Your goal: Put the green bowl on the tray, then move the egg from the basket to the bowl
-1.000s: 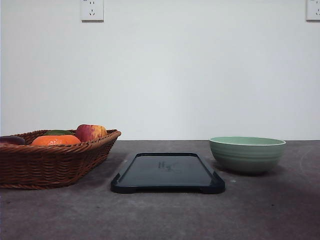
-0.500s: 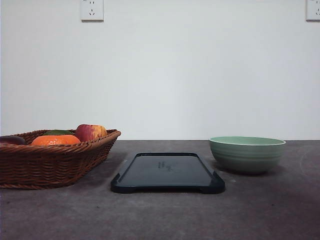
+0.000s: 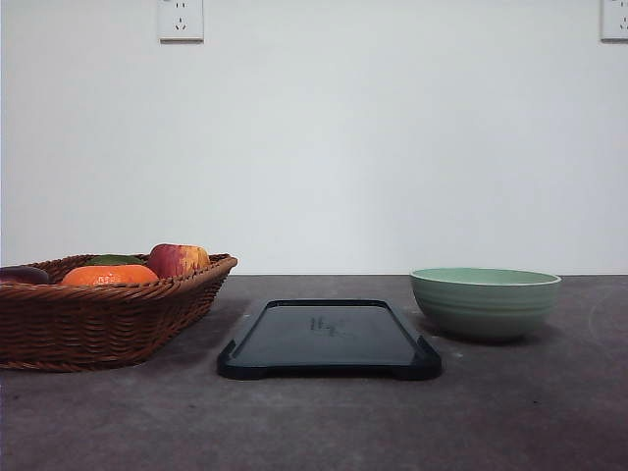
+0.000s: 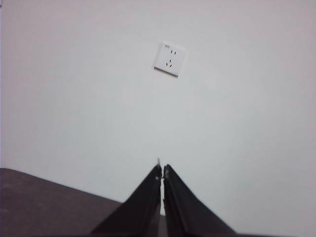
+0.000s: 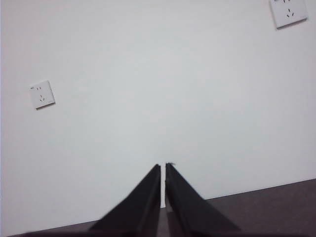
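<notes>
On the dark grey matte table (image 3: 324, 422), centre: flat black rectangular tray w/ rounded corners, low raised rim & short corner feet (image 3: 329, 368), bare inside apart from a faint mark mid-surface. Just to its right, on the table and not on the tray: pale sage-green round ceramic bowl w/ faint horizontal ridges & lighter rim (image 3: 485, 304), upright, a narrow strip of table betw. bowl and tray's right edge. At far left, partly cut by frame edge: low wide brown woven wicker basket w/ braided rim (image 3: 103, 319), apart from the tray. In the basket, above the rim: red-yellow apple (image 3: 179, 259) toward the right end, orange round fruit (image 3: 109, 275) next to it, a green item (image 3: 113, 260) peeking behind the orange one, a dark purplish item (image 3: 22, 276) at the left end. Egg: can't tell from front view, hidden below basket rim if there. Behind everything, plain white wall w/ white power socket (image 3: 181, 20) upper left and another socket (image 3: 614, 20) upper right corner.

Left wrist view: left gripper (image 4: 162, 170) w/ black fingers (image 4: 148, 197) pressed together, tips meeting, nothing betw. them, pointed at wall, strip of table beneath. Right wrist view: right gripper (image 5: 163, 170) likewise together, only a hairline slit betw. the black fingers, holding nothing, aimed at wall above table edge.
</notes>
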You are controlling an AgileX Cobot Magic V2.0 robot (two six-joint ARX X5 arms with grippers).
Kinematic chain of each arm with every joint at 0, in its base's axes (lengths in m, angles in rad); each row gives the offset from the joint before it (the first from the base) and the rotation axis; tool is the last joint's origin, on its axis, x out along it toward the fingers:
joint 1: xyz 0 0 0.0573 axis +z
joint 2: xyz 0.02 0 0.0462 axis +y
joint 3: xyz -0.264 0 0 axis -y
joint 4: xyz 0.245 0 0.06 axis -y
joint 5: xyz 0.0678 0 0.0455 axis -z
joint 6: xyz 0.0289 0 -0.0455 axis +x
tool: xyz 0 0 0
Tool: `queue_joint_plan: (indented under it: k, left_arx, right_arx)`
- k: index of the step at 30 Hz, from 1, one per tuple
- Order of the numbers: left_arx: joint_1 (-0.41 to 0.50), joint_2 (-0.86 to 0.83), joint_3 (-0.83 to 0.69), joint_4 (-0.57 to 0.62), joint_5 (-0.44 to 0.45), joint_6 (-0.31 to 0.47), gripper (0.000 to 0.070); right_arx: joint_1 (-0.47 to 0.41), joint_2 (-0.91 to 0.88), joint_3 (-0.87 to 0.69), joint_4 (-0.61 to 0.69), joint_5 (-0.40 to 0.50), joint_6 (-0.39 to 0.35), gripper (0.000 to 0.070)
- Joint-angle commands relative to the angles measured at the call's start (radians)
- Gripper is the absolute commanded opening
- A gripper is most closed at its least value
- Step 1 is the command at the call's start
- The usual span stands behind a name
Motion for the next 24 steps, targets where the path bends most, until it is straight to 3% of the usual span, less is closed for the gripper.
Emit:
queue_joint_plan:
  k: [1, 4, 12, 24]
  left_arx:
    - [0.002, 0.041, 0.067, -0.028, 0.001, 0.032, 0.0000]
    - [0.002, 0.132, 0.178, -0.105, 0.013, 0.034, 0.0000]
    - [0.002, 0.365, 0.417, -0.274, 0.153, 0.108, 0.0000]
    - [-0.001, 0.667, 0.627, -0.561, 0.361, 0.244, 0.0000]
  right_arx:
    - [0.000, 0.039, 0.047, -0.015, -0.005, -0.023, 0.0006]
    - [0.000, 0.130, 0.133, -0.059, -0.045, -0.063, 0.0006]
    - [0.000, 0.381, 0.360, -0.213, -0.161, -0.123, 0.0006]
    - [0.002, 0.708, 0.624, -0.517, -0.241, -0.211, 0.0006]
